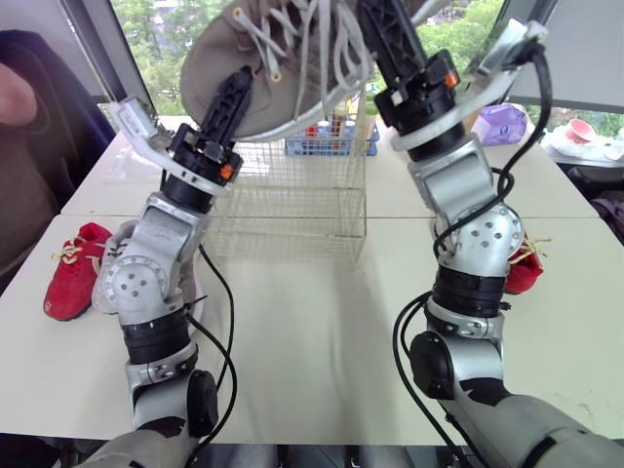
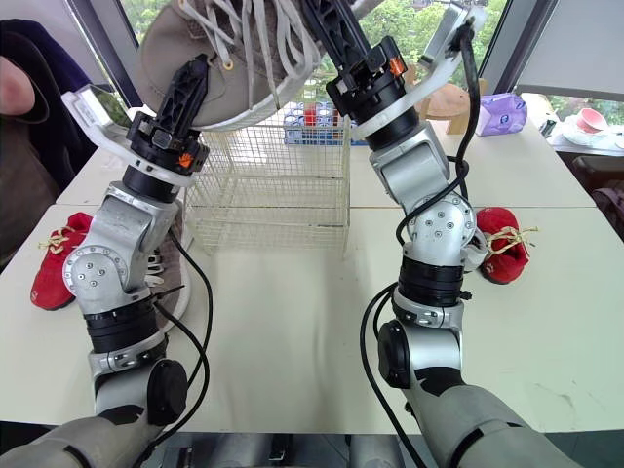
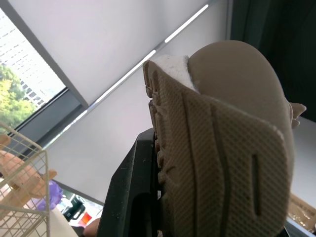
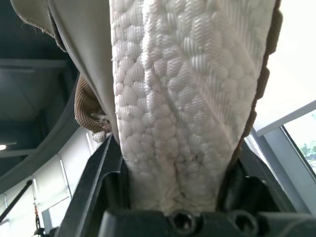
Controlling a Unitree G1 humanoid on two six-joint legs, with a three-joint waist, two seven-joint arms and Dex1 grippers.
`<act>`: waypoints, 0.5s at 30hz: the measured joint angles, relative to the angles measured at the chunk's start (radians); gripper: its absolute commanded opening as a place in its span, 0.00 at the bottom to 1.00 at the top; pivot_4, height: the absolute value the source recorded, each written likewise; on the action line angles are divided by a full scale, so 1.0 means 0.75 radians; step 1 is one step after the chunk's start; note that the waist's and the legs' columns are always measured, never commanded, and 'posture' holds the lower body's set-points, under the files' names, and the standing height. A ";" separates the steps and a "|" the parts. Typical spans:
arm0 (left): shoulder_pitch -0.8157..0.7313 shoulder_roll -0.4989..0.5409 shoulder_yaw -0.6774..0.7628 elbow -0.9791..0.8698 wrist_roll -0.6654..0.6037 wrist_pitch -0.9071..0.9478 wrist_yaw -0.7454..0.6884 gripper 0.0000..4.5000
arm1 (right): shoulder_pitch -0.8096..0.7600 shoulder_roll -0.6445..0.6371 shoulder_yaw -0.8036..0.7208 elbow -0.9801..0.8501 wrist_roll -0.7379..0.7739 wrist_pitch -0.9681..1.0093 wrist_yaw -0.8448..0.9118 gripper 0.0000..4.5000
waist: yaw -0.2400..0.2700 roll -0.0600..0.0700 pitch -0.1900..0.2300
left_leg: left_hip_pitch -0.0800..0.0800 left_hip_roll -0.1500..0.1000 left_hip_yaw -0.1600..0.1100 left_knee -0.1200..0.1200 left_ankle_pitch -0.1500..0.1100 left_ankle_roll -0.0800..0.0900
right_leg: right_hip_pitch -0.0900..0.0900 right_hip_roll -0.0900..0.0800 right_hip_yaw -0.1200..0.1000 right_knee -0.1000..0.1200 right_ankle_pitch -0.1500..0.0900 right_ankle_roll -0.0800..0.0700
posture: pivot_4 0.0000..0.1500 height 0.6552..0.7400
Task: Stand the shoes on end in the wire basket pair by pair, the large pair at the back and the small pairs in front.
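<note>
Currently the large tan shoe (image 1: 283,58) hangs above the wire basket (image 1: 292,205). Right gripper (image 1: 380,29) clamps its white sole; left gripper (image 1: 232,93) is at the toe, grip can't tell. Probably light, soft upper, so hold the stiff sole.

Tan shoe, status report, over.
Right gripper, fingers shut on tan shoe, held high near wire basket. Left gripper against its sole, grip unclear. Red shoes on table, not in the way.
</note>
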 measured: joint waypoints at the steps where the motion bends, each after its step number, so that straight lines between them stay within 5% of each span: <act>1: 0.004 0.004 -0.004 -0.005 0.009 -0.006 -0.001 0.25 | 0.001 -0.003 0.002 0.001 -0.001 0.000 0.000 0.37 | 0.000 0.000 0.000 | 0.000 0.000 0.000 0.000 0.000 0.000 | 0.000 0.000 0.000 0.000 0.000 0.000 | 1.00 1.00; 8: 0.080 0.145 -0.101 -0.087 0.183 0.010 0.028 0.99 | -0.055 -0.071 -0.012 0.102 -0.112 -0.101 0.025 0.37 | -0.001 0.001 0.001 | 0.000 0.000 0.000 0.000 0.000 0.000 | 0.000 0.000 0.000 0.000 0.000 0.000 | 1.00 1.00; 15: 0.283 0.333 -0.149 -0.388 0.267 0.077 0.191 0.99 | -0.453 -0.369 -0.040 0.634 -0.295 -0.294 0.425 0.37 | -0.003 0.001 0.001 | 0.000 0.000 0.001 -0.002 -0.001 0.001 | 0.000 0.000 0.001 -0.003 0.000 0.000 | 1.00 1.00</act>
